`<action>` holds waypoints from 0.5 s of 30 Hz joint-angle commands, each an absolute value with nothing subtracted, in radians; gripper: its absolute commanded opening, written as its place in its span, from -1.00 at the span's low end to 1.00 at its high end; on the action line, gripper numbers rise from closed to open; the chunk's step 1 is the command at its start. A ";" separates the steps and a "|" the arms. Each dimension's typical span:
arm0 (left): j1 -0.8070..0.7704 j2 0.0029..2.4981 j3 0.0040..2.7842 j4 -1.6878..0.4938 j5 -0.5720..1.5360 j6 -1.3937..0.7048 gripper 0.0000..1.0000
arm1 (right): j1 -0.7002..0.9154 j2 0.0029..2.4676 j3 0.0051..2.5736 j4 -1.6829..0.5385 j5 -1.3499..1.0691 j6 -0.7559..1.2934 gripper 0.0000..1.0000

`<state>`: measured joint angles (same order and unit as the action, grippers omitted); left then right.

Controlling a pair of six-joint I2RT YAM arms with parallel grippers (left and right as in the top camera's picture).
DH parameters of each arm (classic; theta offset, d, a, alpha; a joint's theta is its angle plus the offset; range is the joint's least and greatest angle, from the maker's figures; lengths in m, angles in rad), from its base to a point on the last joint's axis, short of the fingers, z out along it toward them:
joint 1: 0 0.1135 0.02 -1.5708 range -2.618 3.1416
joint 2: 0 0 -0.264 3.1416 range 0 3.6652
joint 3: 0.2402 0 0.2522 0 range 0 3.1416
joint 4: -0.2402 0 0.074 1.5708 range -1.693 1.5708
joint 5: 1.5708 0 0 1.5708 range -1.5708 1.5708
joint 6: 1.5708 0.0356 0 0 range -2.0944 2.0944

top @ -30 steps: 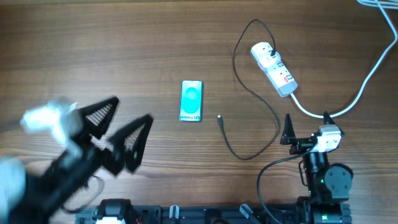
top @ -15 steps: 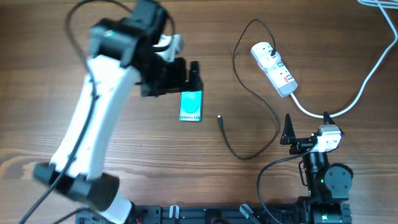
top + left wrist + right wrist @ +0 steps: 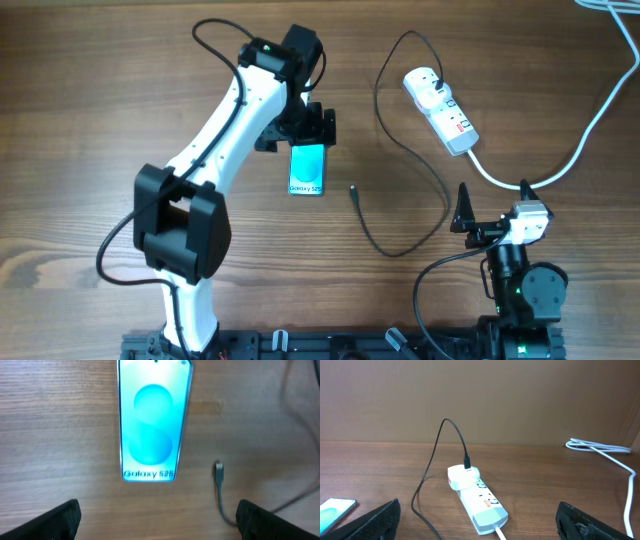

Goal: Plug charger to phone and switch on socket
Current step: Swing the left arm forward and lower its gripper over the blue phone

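Note:
The phone (image 3: 308,170) lies flat mid-table with its teal screen up; it also shows in the left wrist view (image 3: 152,425). My left gripper (image 3: 300,130) hovers over the phone's far end, open and empty (image 3: 160,522). The charger's black connector tip (image 3: 353,190) lies on the wood just right of the phone (image 3: 218,469). Its thin cable loops round to the white adapter (image 3: 425,85) in the socket strip (image 3: 447,115). My right gripper (image 3: 493,203) is open and empty near the front right, facing the socket (image 3: 480,505).
The socket's thick white cord (image 3: 560,170) curves off to the far right corner and shows in the right wrist view (image 3: 605,450). The black cable's loop (image 3: 385,250) lies between the phone and my right arm.
My left arm has swung from the front left up and across the table to hover over the phone. The right arm, phone, cable and socket have not moved.

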<state>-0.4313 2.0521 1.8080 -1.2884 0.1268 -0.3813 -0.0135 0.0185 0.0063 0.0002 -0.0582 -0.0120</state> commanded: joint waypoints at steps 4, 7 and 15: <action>-0.472 2.094 1.698 -1.149 0.076 -0.461 1.00 | -0.018 0.014 0.005 0.002 -0.046 0.000 1.00; -0.502 2.134 1.694 -1.135 0.005 -0.489 1.00 | -0.018 0.014 0.005 0.002 -0.046 0.000 0.99; -0.490 2.212 1.694 -1.095 -0.021 -0.482 1.00 | -0.018 0.014 0.005 0.002 -0.046 0.000 0.99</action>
<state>-0.5232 2.1998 1.6981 -1.1053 0.0063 -0.4732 -0.0135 0.0185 0.0063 -0.0002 -0.0582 -0.0120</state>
